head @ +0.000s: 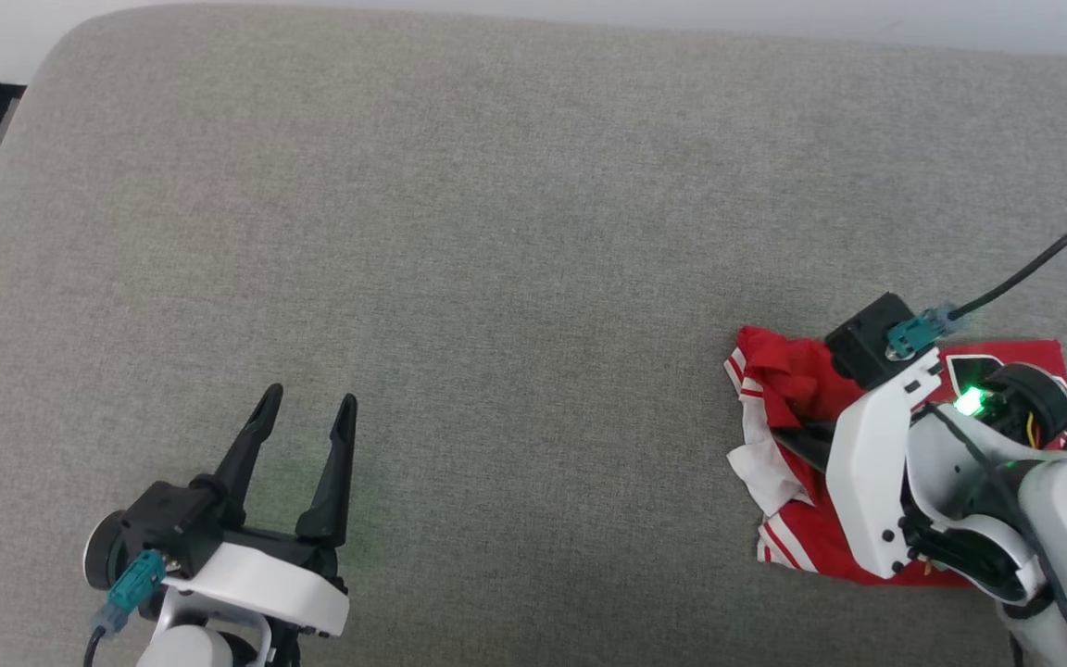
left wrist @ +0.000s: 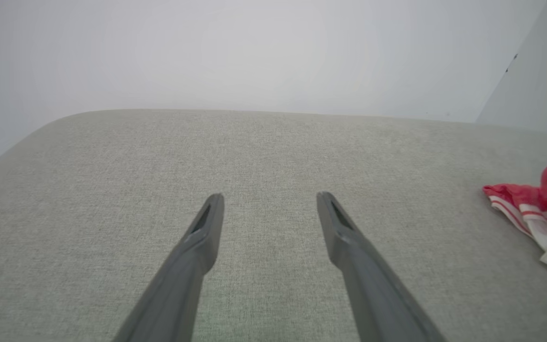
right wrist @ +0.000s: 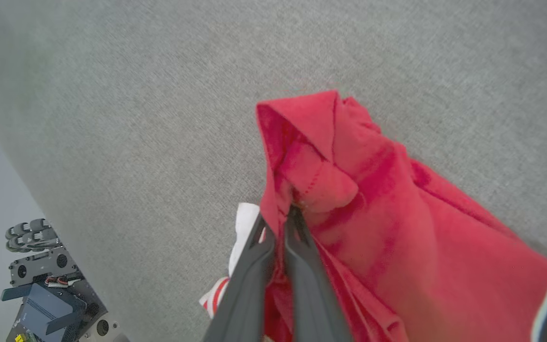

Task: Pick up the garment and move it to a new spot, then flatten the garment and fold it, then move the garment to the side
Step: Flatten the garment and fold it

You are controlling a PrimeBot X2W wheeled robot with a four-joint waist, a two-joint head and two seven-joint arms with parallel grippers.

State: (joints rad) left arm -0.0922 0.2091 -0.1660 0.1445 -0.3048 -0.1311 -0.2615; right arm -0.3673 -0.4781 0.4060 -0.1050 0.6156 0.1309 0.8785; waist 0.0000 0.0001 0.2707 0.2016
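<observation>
- Garment [head: 793,375] lies crumpled at the right side of the grey fabric surface [head: 496,278], its bulk running roughly side to side beneath the right arm.
- Right gripper [right wrist: 278,218] sits on top of it, fingers clenched on a raised fold of red cloth near the heap's left end.
- Left gripper [head: 309,396] rests well apart to the left, fingers spread with nothing between them, pointing away from the robot.
- The right arm is the nearer one. Bare surface lies to the garment's left, so a carry to a new spot likely goes leftward.
</observation>
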